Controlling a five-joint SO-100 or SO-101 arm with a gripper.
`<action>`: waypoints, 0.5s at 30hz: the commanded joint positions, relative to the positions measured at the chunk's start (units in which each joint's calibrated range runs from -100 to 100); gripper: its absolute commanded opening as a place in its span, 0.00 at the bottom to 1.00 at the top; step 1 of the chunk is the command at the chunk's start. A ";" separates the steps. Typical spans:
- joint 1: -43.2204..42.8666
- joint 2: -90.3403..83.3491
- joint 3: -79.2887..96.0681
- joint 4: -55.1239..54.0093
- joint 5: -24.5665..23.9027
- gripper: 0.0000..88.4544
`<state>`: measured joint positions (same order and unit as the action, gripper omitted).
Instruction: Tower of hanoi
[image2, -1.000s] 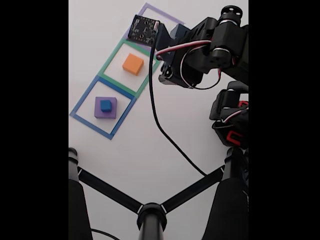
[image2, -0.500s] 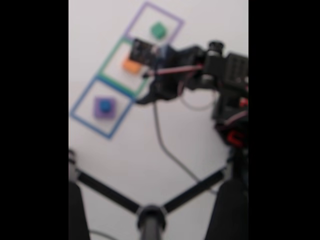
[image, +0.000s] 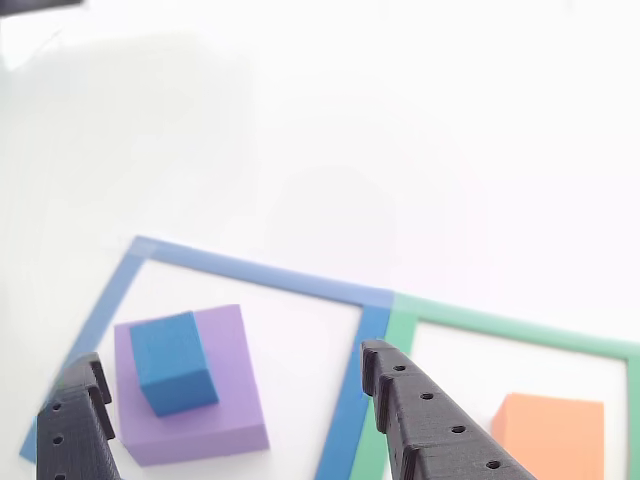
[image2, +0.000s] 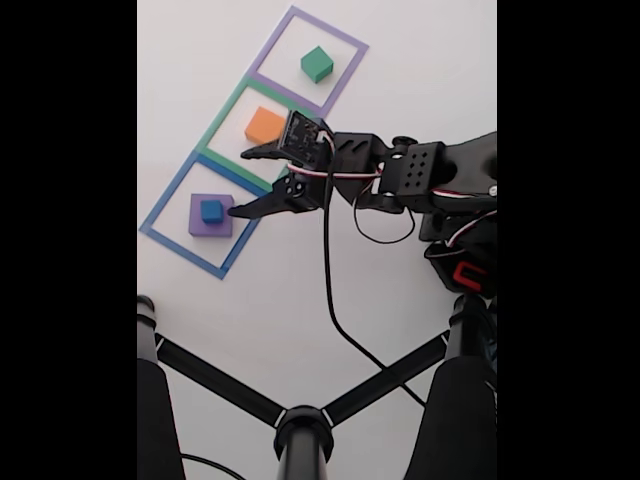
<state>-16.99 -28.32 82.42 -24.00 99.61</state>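
Your claw (image2: 238, 182) is wide open and holds nothing; its two fingers are spread apart and touch no block. In the fixed view it points to the left, and the blue cube (image2: 211, 211) lies just beyond the lower fingertip, a little lower and further left. So, in my judgement, the next move must carry the claw further left and slightly down in that view, until the cube stands between the fingers.

In the other view the left finger (image: 75, 425) is at the left edge of the purple block (image: 200, 400), and the right finger (image: 420, 425) is over the blue and green tape lines. The blue cube (image: 172, 362) sits on top of the purple block, closer to the left finger, so the claw is not centred on it yet.

The purple block with the cube rests inside the blue tape square (image2: 158, 210) on the white surface (image2: 250, 320). The orange block (image2: 265, 125) is in the middle green square, near the upper finger, and the green block (image2: 317, 64) is in the far purple square, well apart from the claw.
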 joint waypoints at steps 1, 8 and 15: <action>-1.88 6.85 -0.50 -11.98 0.39 0.33; -3.41 17.67 -1.87 -23.15 0.39 0.33; -4.25 28.72 -6.41 -32.05 0.39 0.33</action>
<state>-20.43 -3.17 80.07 -50.96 99.61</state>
